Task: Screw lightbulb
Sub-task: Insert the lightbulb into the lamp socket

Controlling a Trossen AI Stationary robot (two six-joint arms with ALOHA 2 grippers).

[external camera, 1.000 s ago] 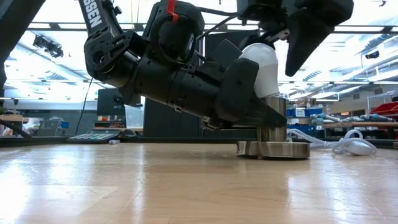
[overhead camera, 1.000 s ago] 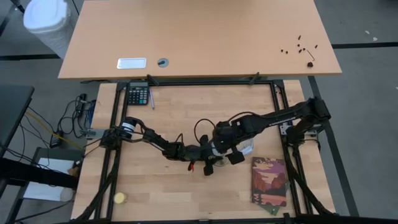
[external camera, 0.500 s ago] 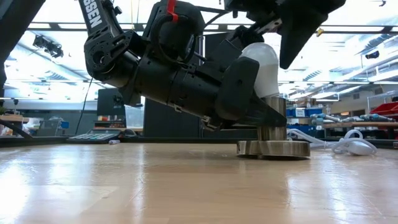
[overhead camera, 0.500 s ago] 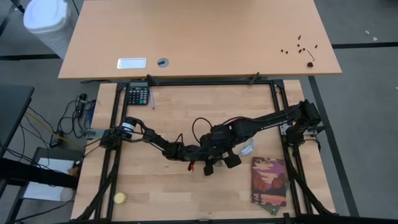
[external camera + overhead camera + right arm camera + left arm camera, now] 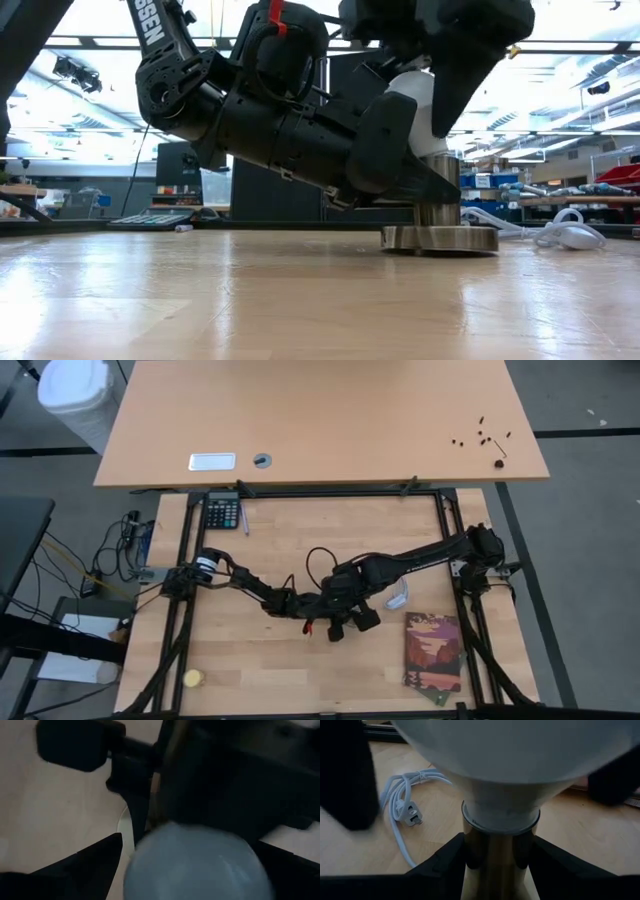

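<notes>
- Here, my left gripper (image 5: 425,180) is closed around the brass socket stem (image 5: 497,865), low, with a finger (image 5: 445,865) on each side of it.
- The lightbulb (image 5: 420,115) stands upright in that stem, on the round base (image 5: 440,240) near the table's (image 5: 250,670) middle.
- My right gripper (image 5: 352,622) hangs spread wide over the bulb's top, holding nothing.

Even light is falling on the bench (image 5: 250,670) from overhead, casting only faint shadows. In the low view bright ceiling strips are glaring behind the dark arms, leaving them almost in silhouette, and the near wood is lying soft and out of focus. The lightbulb (image 5: 520,765) is filling the left wrist view, blurred and shaded. The right wrist view is looking dim and blurred throughout.
</notes>
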